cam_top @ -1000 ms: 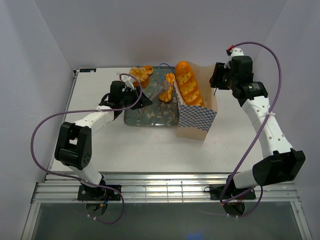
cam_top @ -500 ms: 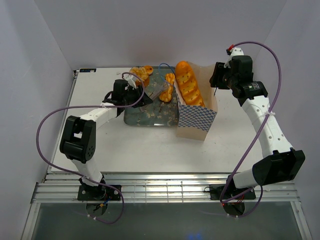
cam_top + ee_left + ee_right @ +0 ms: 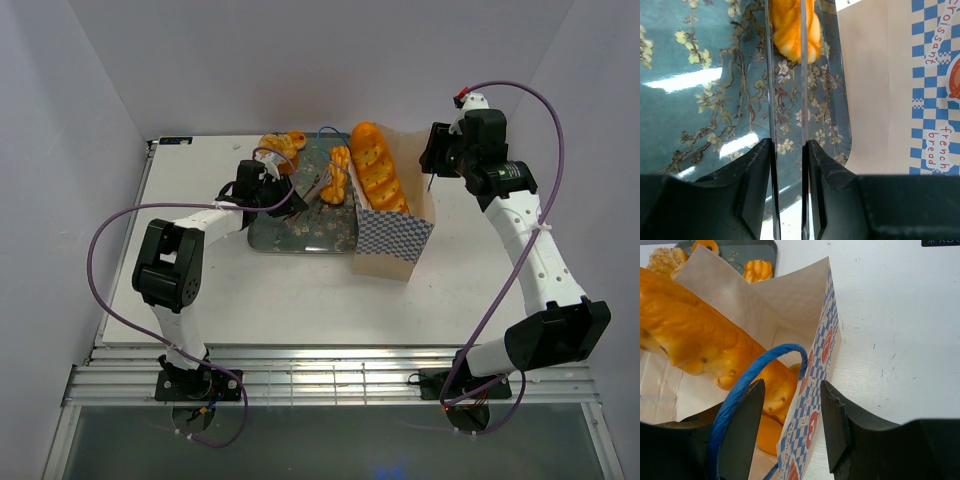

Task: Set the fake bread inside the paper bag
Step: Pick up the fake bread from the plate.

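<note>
1. From above, a white table [image 3: 300, 290] stands between plain white walls. On it a grey blossom-patterned tray [image 3: 290, 235] lies just left of the upright paper bag [image 3: 395, 240]. The baguette [image 3: 375, 170] is already in the bag, leaning out of its mouth. The twisted stick [image 3: 336, 178] rests on the tray's right part, close to the bag, its long axis running roughly near to far. More pastries [image 3: 282, 148] sit at the tray's far edge. The left gripper [image 3: 312, 187] reaches in from the left, just beside the stick. It is much the nearer arm. The right gripper [image 3: 432, 160] is at the bag's far right rim.

2. In the left wrist view, the clear fingers [image 3: 771, 100] stand a narrow gap apart over the tray. The stick's rounded end [image 3: 790, 30] is dead ahead at their far end and looks wider than the gap. I cannot tell whether they press on it. The bag's checkered wall [image 3: 935, 100] lies to the right.

3. In the right wrist view, the jaws stand about half apart astride the bag's wall [image 3: 812, 390]. The blue cord handle [image 3: 755, 375] crosses in front, and nothing looks pinched. The baguette lies inside.
</note>
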